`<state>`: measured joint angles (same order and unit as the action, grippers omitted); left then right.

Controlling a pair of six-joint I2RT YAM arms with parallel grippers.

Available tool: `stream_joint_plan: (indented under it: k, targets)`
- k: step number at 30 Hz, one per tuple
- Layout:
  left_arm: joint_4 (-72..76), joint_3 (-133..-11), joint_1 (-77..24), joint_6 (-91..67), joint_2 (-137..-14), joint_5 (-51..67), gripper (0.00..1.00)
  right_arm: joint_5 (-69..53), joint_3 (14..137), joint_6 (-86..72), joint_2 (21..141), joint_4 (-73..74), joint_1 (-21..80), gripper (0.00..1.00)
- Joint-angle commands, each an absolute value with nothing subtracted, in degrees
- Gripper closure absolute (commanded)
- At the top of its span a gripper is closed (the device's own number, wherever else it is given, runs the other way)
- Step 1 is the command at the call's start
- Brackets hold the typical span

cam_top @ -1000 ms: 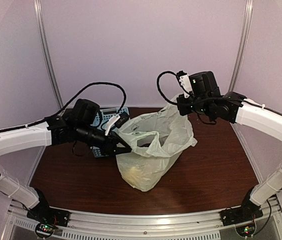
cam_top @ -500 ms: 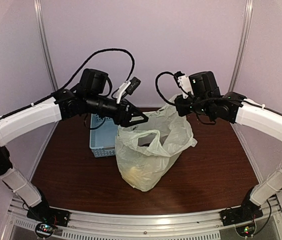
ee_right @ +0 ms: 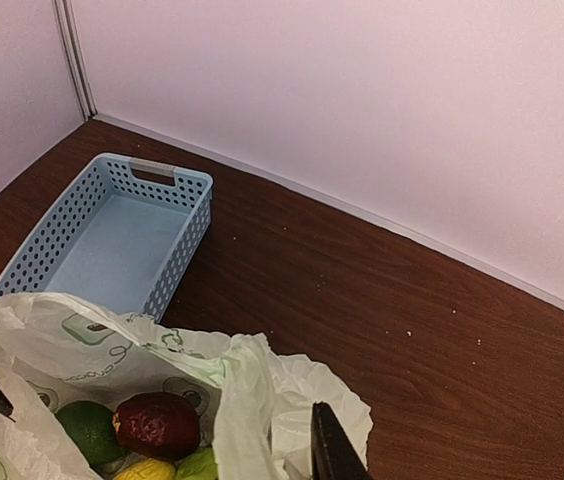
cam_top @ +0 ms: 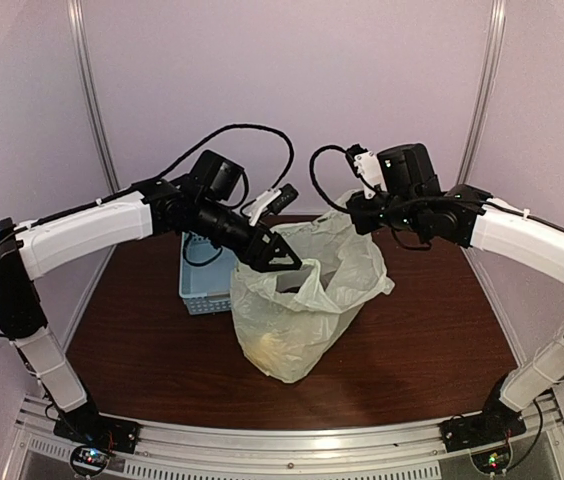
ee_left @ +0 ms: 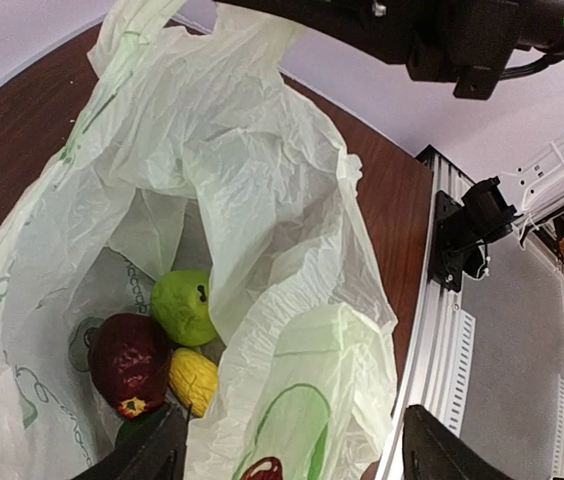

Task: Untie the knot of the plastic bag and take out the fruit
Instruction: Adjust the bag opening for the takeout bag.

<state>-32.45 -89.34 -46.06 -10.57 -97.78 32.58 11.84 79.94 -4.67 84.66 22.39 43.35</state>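
Plastic bag [cam_top: 297, 320] upright, mouth upward

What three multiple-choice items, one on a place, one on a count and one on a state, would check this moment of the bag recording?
1. Where does the blue basket stand relative to the plastic bag?
A. inside it
B. on top of it
C. beside it on the table

2. How many pieces of fruit lie in the basket?
A. none
B. two
C. five

3. How is the bag's mouth?
A. tied shut
B. open, with fruit showing inside
C. folded flat

Answers:
1 C: the top view shows the basket on the table at the bag's left side.
2 A: the right wrist view shows the basket's floor bare.
3 B: the left wrist view looks down through the mouth at a green, a dark red and a yellow piece.
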Motion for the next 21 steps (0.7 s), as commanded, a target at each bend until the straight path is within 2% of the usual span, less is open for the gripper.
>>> stream_joint_plan:
  k: [1, 9, 16, 19, 21]
  targets:
    - [-35.5, -90.9, -45.8, -8.0, -99.2, 35.1, 0.24, 11.3, 79.2, -4.5, 84.0, 22.1, 43.3, 0.85]
    - [-37.5, -92.4, -45.9, -6.2, -100.8, 37.9, 0.24, 11.4, 79.1, -4.5, 84.2, 22.0, 43.3, 0.85]
    - [-38.7, -93.0, -46.5, -4.7, -101.8, 38.0, 0.33, 11.6, 79.1, -4.6, 84.5, 21.5, 43.4, 0.85]
    - [-39.1, -93.2, -46.8, -3.6, -101.7, 38.1, 0.42, 11.8, 79.2, -4.6, 84.7, 21.4, 43.3, 0.85]
    - [-39.1, -93.1, -46.9, -3.1, -101.4, 38.1, 0.56, 12.7, 79.3, -4.6, 85.0, 21.3, 43.3, 0.85]
